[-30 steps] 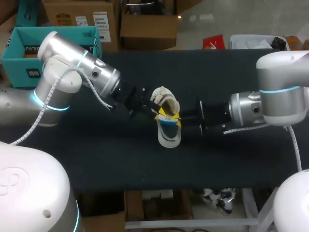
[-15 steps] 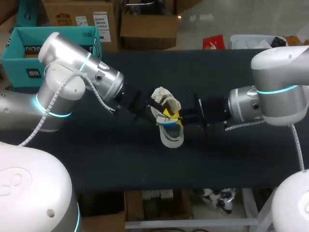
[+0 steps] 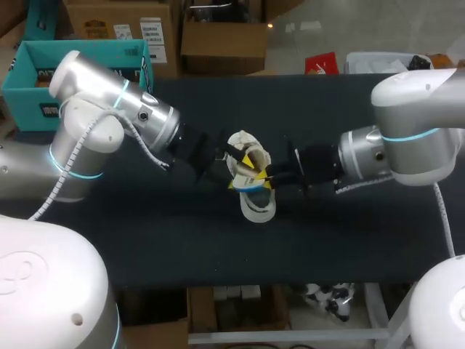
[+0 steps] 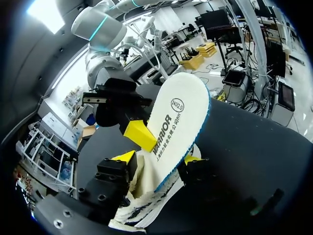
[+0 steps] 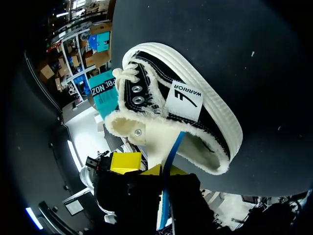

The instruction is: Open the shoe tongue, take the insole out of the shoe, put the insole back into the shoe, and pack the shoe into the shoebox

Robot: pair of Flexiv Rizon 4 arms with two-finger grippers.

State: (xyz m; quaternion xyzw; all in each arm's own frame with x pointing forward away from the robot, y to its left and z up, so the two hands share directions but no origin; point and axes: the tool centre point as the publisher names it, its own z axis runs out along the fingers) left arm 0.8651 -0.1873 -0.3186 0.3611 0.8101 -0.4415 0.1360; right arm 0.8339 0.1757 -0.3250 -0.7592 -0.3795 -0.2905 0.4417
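Observation:
The black shoe with cream fleece lining (image 3: pixel 245 142) (image 5: pixel 181 103) lies mid-table, its opening toward my right gripper. The white, blue-edged insole (image 3: pixel 258 207) reaches from the shoe's mouth toward the table's front. My right gripper (image 3: pixel 270 177) is shut on the insole, seen edge-on (image 5: pixel 168 161) between its yellow tips (image 5: pixel 144 166). My left gripper (image 3: pixel 240 166) faces it from the other side. Its fingers stand open on both sides of the insole (image 4: pixel 178 122), just above the fleece (image 4: pixel 158 157). The teal shoebox (image 3: pixel 73 69) stands open at the back left.
Dark table top (image 3: pixel 145 240) stretches bare in front of and behind the shoe. Both arms meet at the middle, their grippers a few centimetres apart.
My left gripper has opened and let go, staying by the shoe's mouth. The right arm has turned slightly with the insole. The shoe has shifted a little.

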